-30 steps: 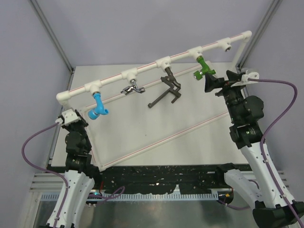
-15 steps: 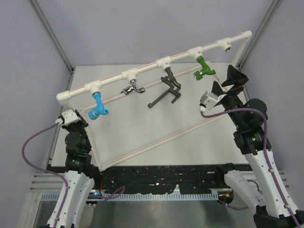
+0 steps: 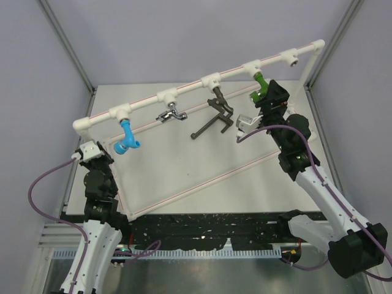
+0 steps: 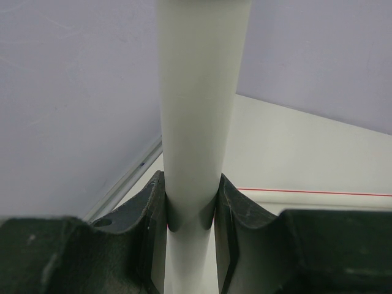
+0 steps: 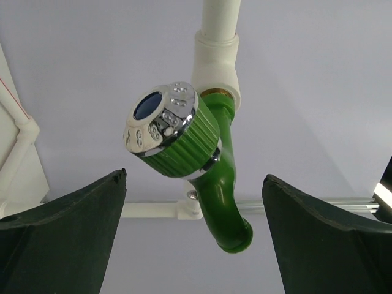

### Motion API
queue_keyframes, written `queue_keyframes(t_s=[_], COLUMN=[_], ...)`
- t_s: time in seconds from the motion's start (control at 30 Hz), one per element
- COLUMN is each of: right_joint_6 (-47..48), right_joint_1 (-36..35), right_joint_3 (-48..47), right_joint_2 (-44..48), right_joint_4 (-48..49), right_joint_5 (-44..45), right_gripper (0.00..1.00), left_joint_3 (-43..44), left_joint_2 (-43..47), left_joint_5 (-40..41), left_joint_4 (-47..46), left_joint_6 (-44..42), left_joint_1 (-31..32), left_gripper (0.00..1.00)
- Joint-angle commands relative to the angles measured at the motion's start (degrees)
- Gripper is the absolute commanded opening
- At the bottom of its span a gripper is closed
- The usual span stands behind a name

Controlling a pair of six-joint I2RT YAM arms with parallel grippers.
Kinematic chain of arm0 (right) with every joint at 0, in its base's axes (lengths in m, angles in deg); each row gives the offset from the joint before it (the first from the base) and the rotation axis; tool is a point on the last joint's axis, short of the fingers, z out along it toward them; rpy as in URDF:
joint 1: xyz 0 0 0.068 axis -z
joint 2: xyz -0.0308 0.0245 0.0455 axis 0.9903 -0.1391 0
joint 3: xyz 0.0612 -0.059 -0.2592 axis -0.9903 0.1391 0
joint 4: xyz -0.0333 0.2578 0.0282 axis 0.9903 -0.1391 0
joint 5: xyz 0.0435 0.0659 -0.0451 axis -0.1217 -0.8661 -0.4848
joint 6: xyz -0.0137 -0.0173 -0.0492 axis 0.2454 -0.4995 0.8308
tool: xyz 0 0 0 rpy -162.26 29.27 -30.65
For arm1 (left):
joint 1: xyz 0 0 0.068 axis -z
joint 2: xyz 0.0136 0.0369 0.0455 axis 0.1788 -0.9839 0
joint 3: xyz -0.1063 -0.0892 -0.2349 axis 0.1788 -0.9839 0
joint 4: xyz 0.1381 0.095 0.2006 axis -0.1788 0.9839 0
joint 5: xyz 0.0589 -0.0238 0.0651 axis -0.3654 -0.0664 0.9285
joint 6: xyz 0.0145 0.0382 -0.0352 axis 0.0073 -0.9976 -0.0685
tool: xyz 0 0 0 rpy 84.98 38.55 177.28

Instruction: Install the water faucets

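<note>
Four faucets hang from the white pipe frame's [image 3: 184,89] top rail: bright blue [image 3: 127,138], silver chrome [image 3: 171,114], the long dark T-handled one [image 3: 215,119] and green [image 3: 260,88]. The bronze faucet is out of view. My right gripper [image 3: 266,101] is open at the green faucet. In the right wrist view the green faucet [image 5: 222,184], with its shiny round knob [image 5: 166,125], sits screwed into a tee socket between my spread fingers [image 5: 195,184], touching neither. My left gripper [image 3: 92,153] is shut on the frame's left upright pipe [image 4: 199,116], clamped between both fingers [image 4: 191,208].
An empty brass-ringed socket [image 3: 294,59] sits at the rail's far right end. The frame's lower bars [image 3: 202,177] run diagonally across the grey table. Cage posts [image 3: 67,46] stand at the left and right back corners.
My right arm swung left from beside the frame's right end, and its open gripper now faces the green faucet. The left arm has not moved.
</note>
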Motion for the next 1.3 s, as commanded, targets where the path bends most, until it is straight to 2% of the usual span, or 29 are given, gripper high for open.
queue_keyframes(t_s=[0.0,0.27,0.3,0.33,0.37,0.4,0.43,0.47,0.57,0.6,0.63,0.7,0.73,0.77,0.8,0.83,0.87,0.9,0.93,0.97,1.0,1.07,1.17,1.2,1.23,1.27], right_joint_6=[2.8,-1.7,-3.3,-4.8,-7.9,-9.8,-13.8,-16.0,-33.4,-42.3,-46.4,-63.8,-75.4,-82.1,-95.1,-101.3,-113.5,-118.6,-130.3,-134.6,-143.6,-155.4,-164.4,-164.9,-164.4,-163.5], right_joint_1=[-0.3,-0.8,-0.8,-0.8,-0.8,-0.8,-0.8,-0.8,-0.8,-0.8,-0.8,-0.8,-0.8,-0.5,-0.3,-0.2,0.0,0.1,0.0,0.1,0.1,0.3,0.4,0.4,0.5,1.0], right_joint_3=[-2.4,-2.0,-1.7,-1.4,-1.0,-0.9,-0.7,-0.7,-1.1,-1.4,-2.0,-2.9,-2.8,-2.6,-2.0,-1.7,-0.8,-0.4,0.4,0.6,1.0,1.3,1.2,1.2,1.2,2.1], right_joint_2=[-3.5,-4.6,-4.5,-4.4,-4.1,-4.0,-3.7,-3.7,-2.6,-2.4,-2.2,-2.1,-2.0,-2.0,-2.0,-1.9,-2.1,-2.1,-2.4,-2.7,-3.0,-3.8,-3.7,-3.2,-2.6,-2.3], right_joint_4=[9.5,11.4,11.9,12.2,13.1,13.4,13.5,13.6,15.2,15.5,15.7,17.8,19.0,21.2,22.4,23.9,24.7,25.9,26.3,26.6,26.4,25.9,24.4,23.1,23.0,23.9], right_joint_5=[2.3,0.3,-0.2,-0.6,-0.9,-1.6,-1.9,-2.4,-4.0,-4.4,-4.6,-3.8,-2.0,-1.1,2.0,2.9,7.7,11.3,12.7,15.6,16.7,19.3,21.7,22.0,21.5,20.9], right_gripper=[0.94,0.71,0.59,0.53,0.40,0.35,0.27,0.23,0.12,0.11,0.10,0.09,0.09,0.09,0.08,0.07,0.07,0.06,0.06,0.06,0.06,0.07,0.06,0.10,0.25,0.33], left_joint_3=[3.4,3.5,3.6,3.7,3.7,3.7,3.7,3.7,3.8,3.9,4.0,4.1,4.2,4.2,4.2,4.3,4.3,4.3,4.4,4.3,4.5,4.5,4.6,4.6,4.6,4.7], left_joint_2=[1.1,1.0,1.0,1.1,1.1,1.1,1.1,1.1,0.7,0.7,0.6,0.6,0.6,0.6,0.6,0.5,0.4,0.4,0.2,0.2,0.1,0.2,0.4,0.4,0.4,0.5], left_joint_5=[-6.2,-6.3,-6.4,-6.3,-6.2,-6.1,-6.1,-6.2,-6.5,-6.7,-6.8,-6.9,-7.0,-6.9,-6.9,-6.8,-6.9,-6.9,-7.0,-7.1,-7.1,-7.3,-7.3,-7.2,-7.2,-7.2], left_joint_4=[-8.2,-8.1,-7.9,-7.8,-7.7,-7.6,-7.5,-7.4,-7.4,-7.4,-7.4,-7.3,-7.2,-7.2,-7.2,-7.1,-7.1,-7.0,-7.0,-6.9,-6.9,-6.8,-6.7,-6.7,-6.7,-6.7], left_joint_6=[1.3,1.2,1.1,1.0,1.0,1.0,1.0,1.0,1.0,1.0,1.0,1.0,1.0,1.0,1.0,1.0,1.0,1.0,1.0,1.0,1.0,1.0,1.0,1.0,1.0,1.0], left_joint_1=[1.3,1.3,1.3,1.3,1.3,1.3,1.3,1.3,1.3,1.3,1.3,1.3,1.3,1.3,1.3,1.3,1.3,1.3,1.3,1.3,1.3,1.3,1.3,1.3,1.3,1.3], left_gripper=[0.00,0.00,0.00,0.00,0.00,0.00,0.00,0.00,0.00,0.00,0.00,0.00,0.00,0.00,0.00,0.00,0.00,0.00,0.00,0.00,0.00,0.00,0.00,0.00,0.00,0.00])
